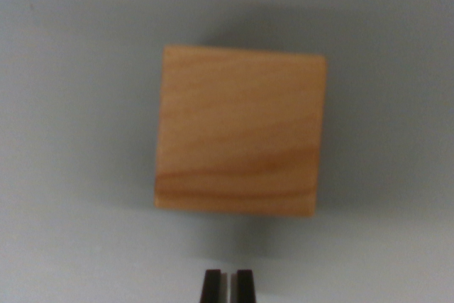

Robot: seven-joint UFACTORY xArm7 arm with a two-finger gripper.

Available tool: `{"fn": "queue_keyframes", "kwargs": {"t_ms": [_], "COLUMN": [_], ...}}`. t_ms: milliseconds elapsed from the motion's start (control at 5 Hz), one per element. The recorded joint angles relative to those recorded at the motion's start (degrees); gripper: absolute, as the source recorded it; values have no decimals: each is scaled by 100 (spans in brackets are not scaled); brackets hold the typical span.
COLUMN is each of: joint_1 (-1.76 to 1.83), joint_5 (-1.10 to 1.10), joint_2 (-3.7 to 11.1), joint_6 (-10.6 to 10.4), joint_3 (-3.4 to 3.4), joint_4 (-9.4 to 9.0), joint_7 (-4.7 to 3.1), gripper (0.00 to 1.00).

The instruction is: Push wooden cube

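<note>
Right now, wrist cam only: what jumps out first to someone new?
The wooden cube fills the middle of the wrist view, blurred, light tan with grain bands, on a plain grey surface. At the bottom edge, the gripper shows two dark fingertips close together with a thin gap, just short of the cube's near edge and not touching it.

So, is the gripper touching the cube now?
Apart. The wrist view shows a strip of bare grey surface between the gripper fingertips at the bottom edge and the near side of the cube.

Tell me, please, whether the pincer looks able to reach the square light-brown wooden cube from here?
Probably yes: only bare grey surface lies between the pincer and the square light-brown wooden cube.
</note>
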Motion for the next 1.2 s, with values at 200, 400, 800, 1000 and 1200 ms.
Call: {"fn": "queue_keyframes", "kwargs": {"t_ms": [200, 400, 800, 1000, 1200], "joint_1": [3, 3, 7, 11, 11], "joint_5": [0, 0, -1, -1, -1], "joint_2": [124, 124, 262, 411, 411], "joint_6": [83, 83, 175, 274, 274], "joint_3": [-15, -15, -33, -51, -51], "joint_4": [207, 207, 438, 687, 687], "joint_7": [-22, -22, -47, -74, -74], "gripper": [100, 100, 100, 100, 100]}}
